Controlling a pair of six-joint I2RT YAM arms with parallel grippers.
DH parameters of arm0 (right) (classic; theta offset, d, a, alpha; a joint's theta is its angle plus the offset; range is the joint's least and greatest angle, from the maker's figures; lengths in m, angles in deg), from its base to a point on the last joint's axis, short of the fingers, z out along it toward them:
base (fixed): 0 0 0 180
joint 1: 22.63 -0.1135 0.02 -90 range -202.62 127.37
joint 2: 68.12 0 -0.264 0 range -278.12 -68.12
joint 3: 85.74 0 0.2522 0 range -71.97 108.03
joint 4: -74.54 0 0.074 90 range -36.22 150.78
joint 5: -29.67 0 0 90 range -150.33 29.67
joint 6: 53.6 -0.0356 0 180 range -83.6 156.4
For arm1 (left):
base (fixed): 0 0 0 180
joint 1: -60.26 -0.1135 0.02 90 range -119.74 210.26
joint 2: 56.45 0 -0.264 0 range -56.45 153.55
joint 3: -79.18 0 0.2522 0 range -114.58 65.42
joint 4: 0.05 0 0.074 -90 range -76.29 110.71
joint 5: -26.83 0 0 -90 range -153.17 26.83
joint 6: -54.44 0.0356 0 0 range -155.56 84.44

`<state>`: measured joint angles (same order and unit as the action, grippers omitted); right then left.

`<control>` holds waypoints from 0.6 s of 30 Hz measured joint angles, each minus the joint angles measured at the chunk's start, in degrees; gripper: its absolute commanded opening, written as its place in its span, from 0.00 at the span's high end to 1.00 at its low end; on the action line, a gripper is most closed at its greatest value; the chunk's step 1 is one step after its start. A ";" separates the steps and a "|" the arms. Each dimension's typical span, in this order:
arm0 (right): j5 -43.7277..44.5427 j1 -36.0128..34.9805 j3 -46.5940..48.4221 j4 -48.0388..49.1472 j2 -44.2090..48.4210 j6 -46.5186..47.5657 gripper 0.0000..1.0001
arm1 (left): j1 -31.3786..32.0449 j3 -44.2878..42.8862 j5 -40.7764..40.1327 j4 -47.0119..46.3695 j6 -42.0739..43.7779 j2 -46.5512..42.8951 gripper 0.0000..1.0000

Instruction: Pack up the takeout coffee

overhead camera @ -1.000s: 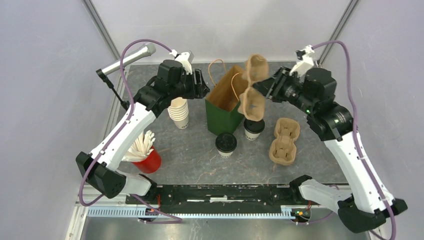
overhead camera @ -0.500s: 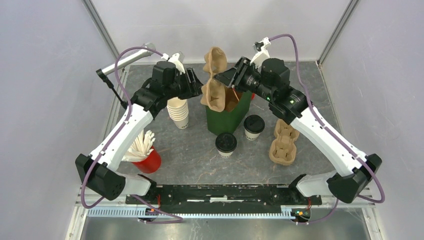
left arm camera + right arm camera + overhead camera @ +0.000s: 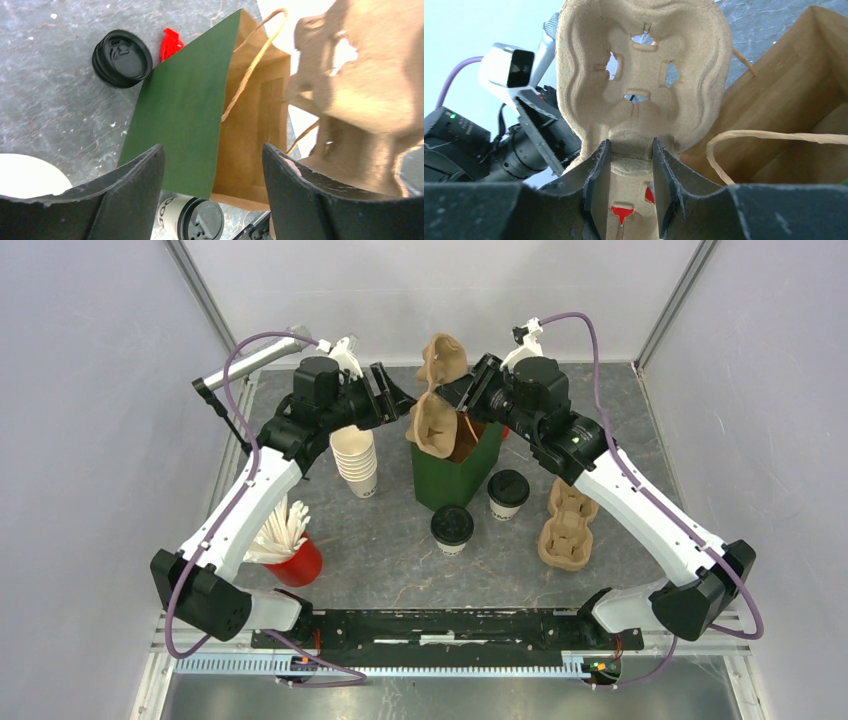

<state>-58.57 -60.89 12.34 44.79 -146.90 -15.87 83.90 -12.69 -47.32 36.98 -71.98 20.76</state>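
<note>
Takeout coffee [image 3: 452,528]: I see two cream paper cups with black lids, both upright on the table and outside the bag. This one stands just in front of the bag. The second cup [image 3: 508,492] stands just beside the bag's right near corner.
Table [image 3: 400,565]: dark grey marbled top, carrying everything below.
Paper bag [image 3: 445,475]: green outside and brown inside, with twine handles. It stands upright with its mouth open, in the middle of the table. On my left wrist view its interior [image 3: 250,130] looks bare as far as I can see down.
Held cup carrier [image 3: 437,410]: brown moulded pulp, held up on edge over the far left corner of the bag's mouth. It is not inside the bag.
Spare cup carrier [image 3: 568,523]: the same pulp kind, lying flat on the table to the right of the second cup.
Cup stack [image 3: 357,465]: lidless cream cups nested upright, left of the bag.
Red cup [image 3: 297,562]: holds white sticks and sits near the left front of the table, well apart from the bag.
Right gripper [image 3: 629,150]: clamped on the narrow waist of the held cup carrier, one finger on each side.
Left gripper [image 3: 212,160]: jaws spread wide with nothing between them. It hangs above the bag just beside the held cup carrier, and I cannot tell whether it touches it.
</note>
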 measured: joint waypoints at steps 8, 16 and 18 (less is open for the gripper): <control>1.64 0.02 0.00 -2.93 0.42 1.70 0.69 | -0.31 -0.07 4.28 -7.02 -1.53 0.46 0.17; 2.93 0.13 1.05 -5.70 1.46 3.48 0.69 | -0.31 -1.18 4.85 -10.32 -1.51 4.26 0.17; 3.17 0.13 1.11 -6.08 1.86 3.74 0.69 | -0.31 -1.66 5.09 -10.62 -1.51 5.51 0.20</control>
<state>-55.40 -60.75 13.45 38.71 -145.04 -12.14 83.59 -14.35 -42.22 26.36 -73.49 26.27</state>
